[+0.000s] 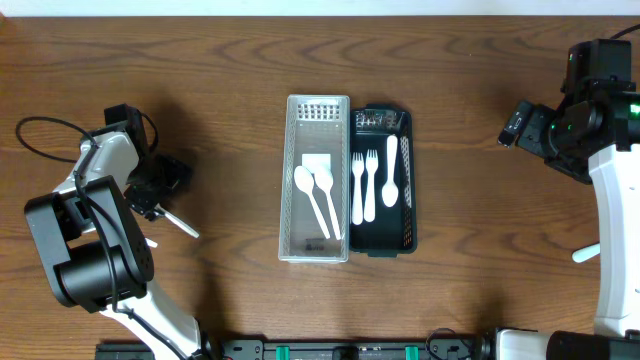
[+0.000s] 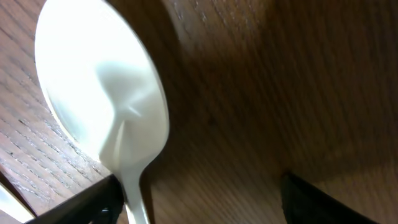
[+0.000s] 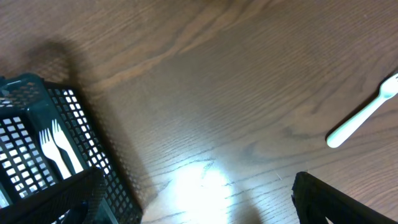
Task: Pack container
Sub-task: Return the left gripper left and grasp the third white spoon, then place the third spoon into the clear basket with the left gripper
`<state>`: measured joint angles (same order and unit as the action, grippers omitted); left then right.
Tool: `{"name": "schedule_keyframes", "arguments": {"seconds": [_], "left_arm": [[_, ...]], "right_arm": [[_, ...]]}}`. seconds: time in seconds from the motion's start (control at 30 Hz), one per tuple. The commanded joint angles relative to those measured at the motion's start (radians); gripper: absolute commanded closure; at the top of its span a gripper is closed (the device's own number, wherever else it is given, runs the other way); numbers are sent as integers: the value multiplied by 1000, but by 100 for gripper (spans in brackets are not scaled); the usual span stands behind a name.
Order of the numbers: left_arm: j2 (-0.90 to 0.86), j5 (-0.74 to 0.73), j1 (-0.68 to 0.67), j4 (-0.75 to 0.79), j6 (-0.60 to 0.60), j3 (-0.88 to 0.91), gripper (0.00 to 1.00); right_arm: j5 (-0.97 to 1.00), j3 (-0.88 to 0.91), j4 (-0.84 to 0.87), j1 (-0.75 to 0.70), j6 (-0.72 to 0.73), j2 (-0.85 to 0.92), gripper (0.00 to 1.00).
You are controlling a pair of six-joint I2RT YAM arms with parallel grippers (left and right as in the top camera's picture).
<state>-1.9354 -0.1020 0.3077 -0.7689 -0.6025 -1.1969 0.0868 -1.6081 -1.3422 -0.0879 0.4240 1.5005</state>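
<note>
left arm: folded on the left side, elbow near the front edge, wrist turned toward centre.
left gripper: pointed down, low. Jaws parted, one finger at lower left of the wrist view, the other at lower right.
right arm: stands along the right side, wrist raised at the far end.
right gripper: faces inward, jaws spread wide.

This is a robotics lab station rather than a kitchen. A left arm and a right arm stand at the edges of a wood-grain bench. A black cable loops beside the left arm, and a black rail with green fittings lines the near edge. White plastic cutlery lies sorted in a clear basket and a black basket.
</note>
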Motion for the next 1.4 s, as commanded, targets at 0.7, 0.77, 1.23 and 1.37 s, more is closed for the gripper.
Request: {"name": "schedule_keyframes", "arguments": {"seconds": [0.7,0.77,1.23,1.37], "left_arm": [[-32,23,5,-5,21,40,94],[-32,23,5,2,67,39,94],[213,42,-148,-132,320,-79,94],[365,42,-314,-190,322,-140,94]], "right_arm": [[37,0,7,-10,-34,-2,1],[37,0,8,-10,-37,-2,1],[37,0,16,-10,-37,-2,1],[37,0,16,-10,-37,-2,1]]}}
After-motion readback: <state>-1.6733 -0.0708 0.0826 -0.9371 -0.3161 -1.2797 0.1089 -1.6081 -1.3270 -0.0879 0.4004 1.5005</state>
